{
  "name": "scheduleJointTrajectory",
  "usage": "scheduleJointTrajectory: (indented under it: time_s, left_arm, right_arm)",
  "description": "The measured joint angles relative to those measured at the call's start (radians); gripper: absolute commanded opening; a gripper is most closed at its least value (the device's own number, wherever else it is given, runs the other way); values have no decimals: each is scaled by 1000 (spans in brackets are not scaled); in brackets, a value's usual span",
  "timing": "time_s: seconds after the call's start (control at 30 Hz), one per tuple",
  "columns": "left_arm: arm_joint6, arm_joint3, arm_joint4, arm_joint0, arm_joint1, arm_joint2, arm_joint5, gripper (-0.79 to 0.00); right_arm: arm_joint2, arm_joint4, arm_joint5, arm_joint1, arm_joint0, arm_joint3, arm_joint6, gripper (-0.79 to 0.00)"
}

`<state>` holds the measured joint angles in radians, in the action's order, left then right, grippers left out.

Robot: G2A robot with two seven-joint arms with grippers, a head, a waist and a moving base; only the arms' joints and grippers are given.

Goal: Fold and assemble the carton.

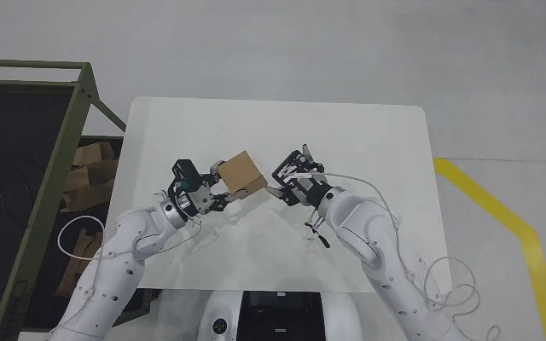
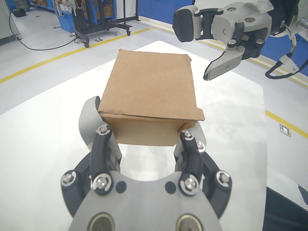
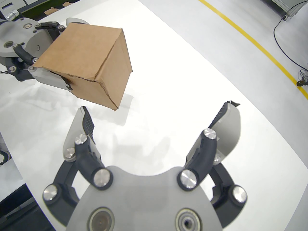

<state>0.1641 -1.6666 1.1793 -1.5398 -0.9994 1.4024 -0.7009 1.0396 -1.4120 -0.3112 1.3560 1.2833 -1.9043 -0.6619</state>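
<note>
While the left gripper [image 2: 144, 126] clamps the near end of the brown carton [image 1: 241, 175], 1 finger on each of 2 opposite walls, the right gripper [image 3: 156, 109] hangs wide open and empty just beside the box's far end, touching nothing. The carton is near the middle of the white table [image 1: 384, 136], apparently lifted clear of the top, to judge by the shadow beneath it in the right wrist view, and tilted so that 1 corner points down. It lies directly between the 2 grippers. It looks close to cubic, so no long axis is plain. The face turned toward the right gripper shows folded panels meeting at a ragged seam, with 1 edge standing slightly proud. At the held end, a top panel overhangs the wall below it. The right arm is the free one and faces that unfinished seam, so pressing it flat probably falls to that arm, which would have to close the short gap toward the left gripper. A push off that line could twist the box in the left grip.
</note>
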Motion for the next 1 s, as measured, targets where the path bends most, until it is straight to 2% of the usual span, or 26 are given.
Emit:
scheduleJointTrajectory:
  time_s: [0.33,0.6,0.77,1.0]
  left_arm:
    - [-1,2,-5,-1,-1,-4,3,-785]
    - [-44,8,-177,27,-10,-9,20,-785]
    - [-120,-3,-310,54,-7,11,-39,-785]
    - [-231,-47,-408,89,-5,3,-86,-785]
  right_arm:
    - [0,0,0,0,0,0,0,0]
    - [27,22,-2,-5,23,9,98,0]
    - [80,39,-59,-20,74,-18,141,0]
    - [166,39,-161,-45,160,-45,208,0]
